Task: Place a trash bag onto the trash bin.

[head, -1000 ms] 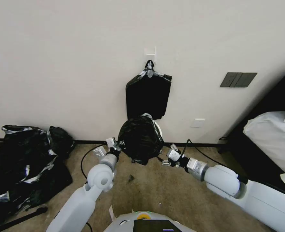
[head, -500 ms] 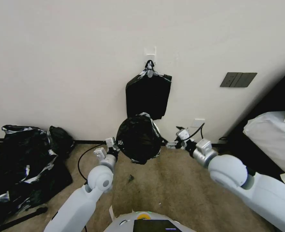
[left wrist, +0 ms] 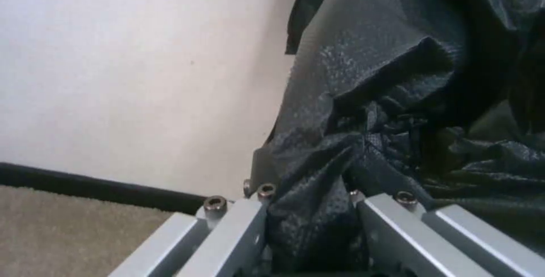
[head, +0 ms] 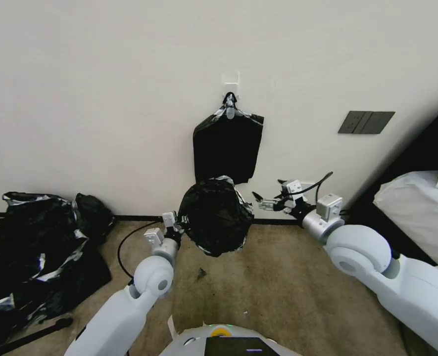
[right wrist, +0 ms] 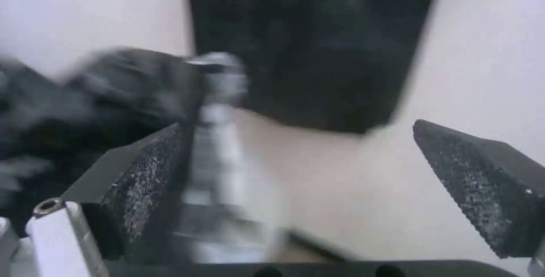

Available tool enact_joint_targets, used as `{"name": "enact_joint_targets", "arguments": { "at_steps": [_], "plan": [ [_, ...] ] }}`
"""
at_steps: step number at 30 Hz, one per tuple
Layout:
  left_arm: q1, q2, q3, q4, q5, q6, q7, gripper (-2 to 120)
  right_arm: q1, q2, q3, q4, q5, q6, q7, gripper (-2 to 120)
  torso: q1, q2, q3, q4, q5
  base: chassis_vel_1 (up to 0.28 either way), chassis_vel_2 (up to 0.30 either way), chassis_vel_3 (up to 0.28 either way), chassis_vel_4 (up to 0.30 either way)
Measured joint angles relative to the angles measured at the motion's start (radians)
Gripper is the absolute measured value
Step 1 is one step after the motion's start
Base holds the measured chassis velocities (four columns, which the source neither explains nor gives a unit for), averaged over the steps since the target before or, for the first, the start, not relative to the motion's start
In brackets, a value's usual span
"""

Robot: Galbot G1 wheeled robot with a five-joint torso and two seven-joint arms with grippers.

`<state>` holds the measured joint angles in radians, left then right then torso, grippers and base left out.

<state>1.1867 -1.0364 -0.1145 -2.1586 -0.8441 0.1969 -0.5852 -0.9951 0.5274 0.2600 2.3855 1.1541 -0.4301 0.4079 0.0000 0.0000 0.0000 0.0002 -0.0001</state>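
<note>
The glossy black trash bag (head: 214,217) bulges in a rounded shape low against the wall, and the trash bin is hidden under it. My left gripper (head: 179,225) is at the bag's left side, shut on a bunched fold of the plastic (left wrist: 318,226). My right gripper (head: 259,200) hovers just right of the bag's upper edge, apart from it. It is open, and in the right wrist view its gap (right wrist: 312,174) holds nothing between the dark textured pads (right wrist: 477,183).
A flat black bundle (head: 227,146) hangs from a clip on the wall directly above the bag. A big heap of black plastic (head: 35,252) covers the floor at left. White bedding (head: 416,207) lies at right. Bare carpet (head: 268,287) stretches in front.
My right gripper has risen from the bag's lower right side to beside its upper right edge. The bag has shifted slightly. The left gripper keeps its hold.
</note>
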Motion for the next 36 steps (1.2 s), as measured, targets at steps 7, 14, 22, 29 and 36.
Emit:
{"name": "enact_joint_targets", "arguments": {
  "at_steps": [7,14,22,29,36],
  "plan": [
    [0.011,-0.001,0.002,0.012,0.025,-0.081,0.104,1,0.0,0.061,-0.004,0.022,0.268,0.003,0.076,96,0.0,0.0,0.0,-0.0003,0.0001,0.0,0.0,0.0,0.0],
    [0.015,-0.014,-0.016,0.092,0.003,-0.174,0.206,1,-0.027,0.061,0.05,0.076,0.397,0.003,0.144,89,0.0,0.0,0.0,-0.0002,-0.0003,0.0,0.0,0.0,0.0],
    [0.009,-0.023,-0.031,0.122,-0.087,-0.211,0.246,1,-0.101,0.059,0.163,0.073,0.502,-0.011,0.139,89,0.0,0.0,0.0,-0.0002,0.0001,0.0,0.0,0.0,0.0],
    [0.004,-0.021,-0.038,0.119,-0.129,-0.212,0.247,1,-0.147,0.058,0.215,0.035,0.558,-0.023,0.063,89,0.0,0.0,0.0,-0.0003,0.0001,0.0,0.0,0.0,0.0],
    [-0.004,-0.006,-0.047,0.098,-0.177,-0.2,0.241,1,-0.182,0.078,0.22,0.001,0.522,-0.011,-0.024,75,0.0,0.0,0.0,-0.0002,0.0001,0.0,0.0,0.0,0.0]
  ]
}}
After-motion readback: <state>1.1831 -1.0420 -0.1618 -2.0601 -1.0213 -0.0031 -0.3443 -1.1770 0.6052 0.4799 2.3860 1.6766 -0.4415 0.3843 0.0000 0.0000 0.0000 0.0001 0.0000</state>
